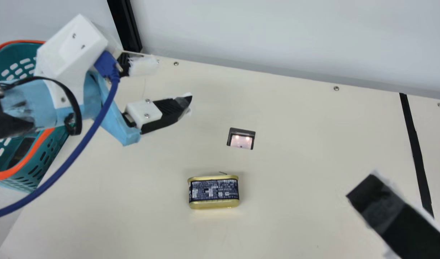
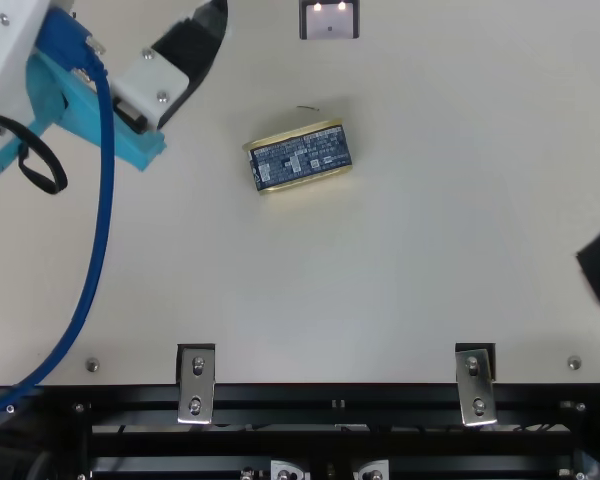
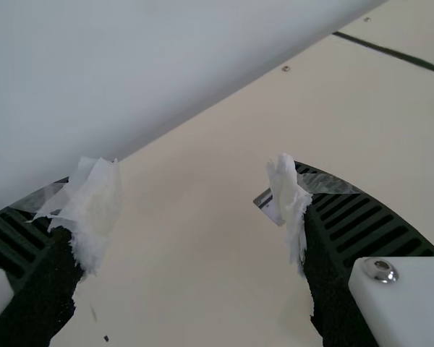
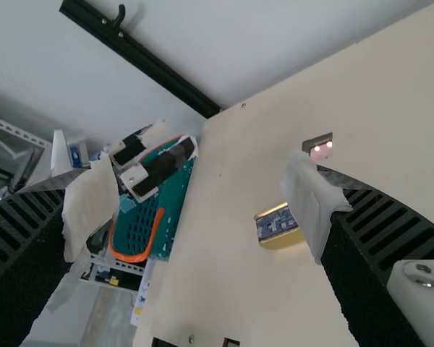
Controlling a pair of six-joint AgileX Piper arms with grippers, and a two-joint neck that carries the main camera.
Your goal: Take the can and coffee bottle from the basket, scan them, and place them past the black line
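Over the bench's (image 1: 295,223) right side, the right gripper (image 4: 202,199) gapes, empty. The smooth, gold-rimmed can (image 1: 213,192) lies label-up, nearer the front edge than the glossy scanner (image 1: 241,139). The paper-tufted left gripper (image 3: 194,199) is wide open, holding nothing, by the left edge's perforated plastic basket (image 1: 43,158). Probably 1 can awaits scanning; next, grip its sides squarely.

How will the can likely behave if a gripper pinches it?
The can looks like rigid metal, so it probably won't give. Its smooth gold rims could be slippery under a light pinch. With flat broad sides and rounded corners, it seems likelier to slide than roll.
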